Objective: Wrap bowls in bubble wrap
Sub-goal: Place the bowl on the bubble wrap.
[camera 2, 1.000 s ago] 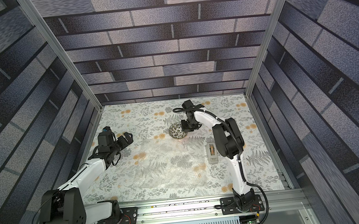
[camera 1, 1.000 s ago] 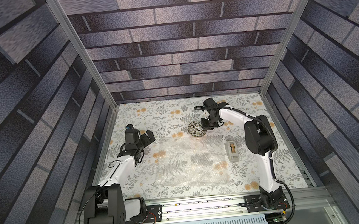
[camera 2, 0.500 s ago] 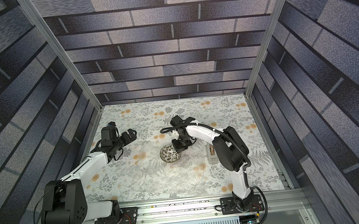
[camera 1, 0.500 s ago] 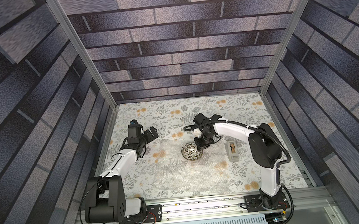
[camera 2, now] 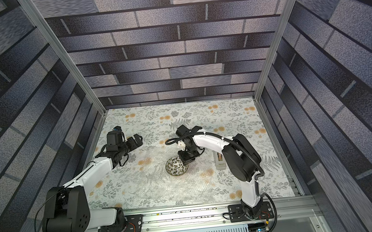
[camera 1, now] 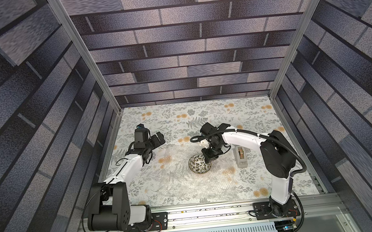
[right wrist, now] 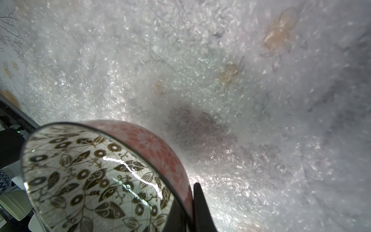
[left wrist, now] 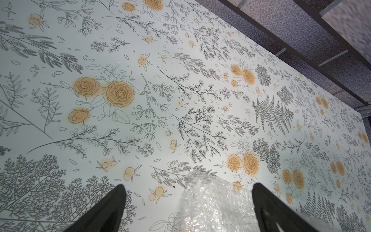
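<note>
The bowl [camera 1: 199, 165] [camera 2: 176, 166] is small and round, white inside with black leaf marks and a dark rim, and pink outside [right wrist: 156, 144]. My right gripper [camera 1: 209, 159] [camera 2: 186, 160] [right wrist: 188, 204] is shut on its rim, one finger inside and one outside. It holds the bowl tilted, low over the bubble wrap [camera 1: 187, 188] [camera 2: 161, 188] [right wrist: 200, 70], which lies flat on the table. A shadow falls on the wrap beneath the bowl. My left gripper [camera 1: 159, 139] [camera 2: 136, 141] [left wrist: 188, 185] hangs open and empty above the wrap's far left corner [left wrist: 210, 200].
A grey tape dispenser [camera 1: 240, 156] [camera 2: 219, 162] with a tan roll stands just right of the bowl, beside the right arm. The floral table [camera 1: 203, 114] [left wrist: 180, 80] is walled on three sides, with a metal rail [camera 1: 201, 212] along the front.
My right arm has carried the bowl from the far middle of the table toward the front, down over the bubble wrap. My left gripper has shifted slightly to the right, still open.
</note>
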Controlling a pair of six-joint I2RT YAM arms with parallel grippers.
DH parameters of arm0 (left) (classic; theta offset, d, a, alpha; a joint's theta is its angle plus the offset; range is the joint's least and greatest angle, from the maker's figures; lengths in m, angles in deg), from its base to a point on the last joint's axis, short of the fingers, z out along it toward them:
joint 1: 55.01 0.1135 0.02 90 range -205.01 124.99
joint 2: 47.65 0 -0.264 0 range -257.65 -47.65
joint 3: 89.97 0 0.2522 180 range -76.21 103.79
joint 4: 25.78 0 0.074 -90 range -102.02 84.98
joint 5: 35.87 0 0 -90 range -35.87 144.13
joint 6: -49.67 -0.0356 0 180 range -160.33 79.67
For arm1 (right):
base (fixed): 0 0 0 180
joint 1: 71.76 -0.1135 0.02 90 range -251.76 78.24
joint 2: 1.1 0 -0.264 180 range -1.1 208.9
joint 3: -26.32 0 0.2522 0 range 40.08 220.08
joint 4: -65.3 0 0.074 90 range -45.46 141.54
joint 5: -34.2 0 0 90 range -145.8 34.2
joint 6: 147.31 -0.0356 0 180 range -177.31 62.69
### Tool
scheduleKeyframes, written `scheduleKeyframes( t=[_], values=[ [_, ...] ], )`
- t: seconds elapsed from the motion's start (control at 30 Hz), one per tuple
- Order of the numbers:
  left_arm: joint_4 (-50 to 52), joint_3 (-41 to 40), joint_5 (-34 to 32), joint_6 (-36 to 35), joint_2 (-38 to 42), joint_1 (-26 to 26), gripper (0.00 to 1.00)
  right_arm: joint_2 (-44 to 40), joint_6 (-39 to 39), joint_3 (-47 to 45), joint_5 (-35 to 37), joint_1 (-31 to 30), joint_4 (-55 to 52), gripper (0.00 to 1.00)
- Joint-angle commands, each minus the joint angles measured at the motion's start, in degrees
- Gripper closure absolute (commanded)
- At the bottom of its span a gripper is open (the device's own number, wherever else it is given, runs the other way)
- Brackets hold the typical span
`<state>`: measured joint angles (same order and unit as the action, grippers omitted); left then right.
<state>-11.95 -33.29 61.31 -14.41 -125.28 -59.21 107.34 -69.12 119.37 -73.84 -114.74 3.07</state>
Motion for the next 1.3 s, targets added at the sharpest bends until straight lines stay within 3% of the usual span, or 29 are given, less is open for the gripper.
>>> scheduleKeyframes(
  t=[0.0,0.17,0.4,0.5,0.6,0.67,0.7,0.8,0.9,1.1,1.27],
  values=[
    [0.82,0.87,-1.12,-1.12,-0.07,-0.27,0.0,-2.3,-0.84,-0.89,0.05,-1.02,-0.18,1.0],
    [0.53,0.99,-0.94,-1.0,-0.16,-0.27,0.0,-0.54,-0.93,-1.39,3.69,-1.84,0.17,1.0],
    [1.43,0.72,-2.81,1.34,0.61,-0.63,0.0,1.41,-2.2,-2.99,2.78,-2.19,4.69,1.0],
    [-3.12,-1.27,5.01,4.31,0.56,1.6,0.0,1.35,-2.25,-4.0,2.95,-2.13,5.87,1.0],
    [-4.88,-2.11,5.92,5.06,0.37,1.76,0.0,0.74,-2.09,-4.73,2.77,-2.19,6.91,0.86],
    [-0.47,0.03,2.34,5.59,-0.44,0.94,0.0,-0.62,-1.68,-5.24,2.88,-2.19,7.29,0.62],
    [1.77,1.54,1.73,5.24,-1.03,0.55,0.0,-1.7,-1.4,-5.68,3.39,-2.07,7.54,0.57],
    [6.41,4.56,1.33,2.47,-2.59,-1.89,0.0,-6.99,-0.3,-7.12,6.44,-1.97,7.86,0.46],
    [10.85,5.51,-5.07,0.1,-2.62,-5.73,0.0,-13.48,0.66,-8.42,10.21,-1.95,7.28,0.35],
    [14.33,3.63,-8.93,-0.58,-1.92,-8.17,0.01,-22.6,-0.41,-12.35,17.73,0.71,5.39,0.29],
    [15.47,2.88,-11.96,-1.13,-3.25,-8.53,0.02,-17.77,-1.59,-13.1,17.87,6.46,3.93,0.34]
  ],
)
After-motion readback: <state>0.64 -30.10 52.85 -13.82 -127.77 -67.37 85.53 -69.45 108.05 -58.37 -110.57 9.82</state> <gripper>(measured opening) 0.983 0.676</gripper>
